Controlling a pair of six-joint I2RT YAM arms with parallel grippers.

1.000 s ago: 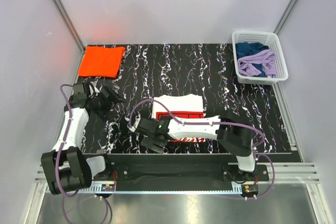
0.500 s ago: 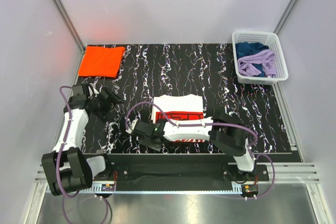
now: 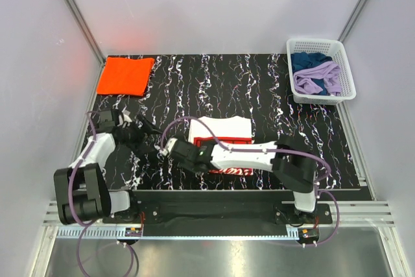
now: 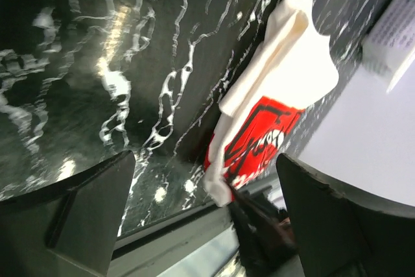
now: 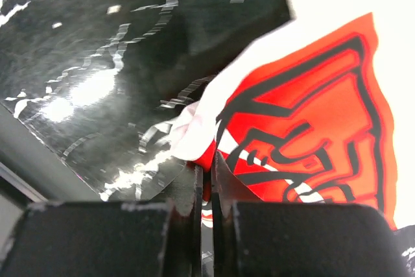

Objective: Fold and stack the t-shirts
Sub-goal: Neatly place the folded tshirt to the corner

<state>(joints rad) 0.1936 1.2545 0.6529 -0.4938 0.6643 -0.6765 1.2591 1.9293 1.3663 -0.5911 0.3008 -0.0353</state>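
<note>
The counter (image 3: pixel 259 89) was black with white marble-like veins, and light reflected from it in bright patches. At its far right corner stood a white plastic basket (image 3: pixel 314 42) with a lattice wall. A dark blue cloth (image 3: pixel 308 61) lay crumpled in the far part of the basket, and a light purple cloth (image 3: pixel 319 81) lay in front of it, partly over it. Plain white walls (image 3: pixel 214 4) closed the counter on three sides. A metal rail (image 3: pixel 214 215) ran along the near edge.

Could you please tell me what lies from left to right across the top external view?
Folded orange t-shirt → left gripper → white t-shirt → white basket holding clothes.
</note>
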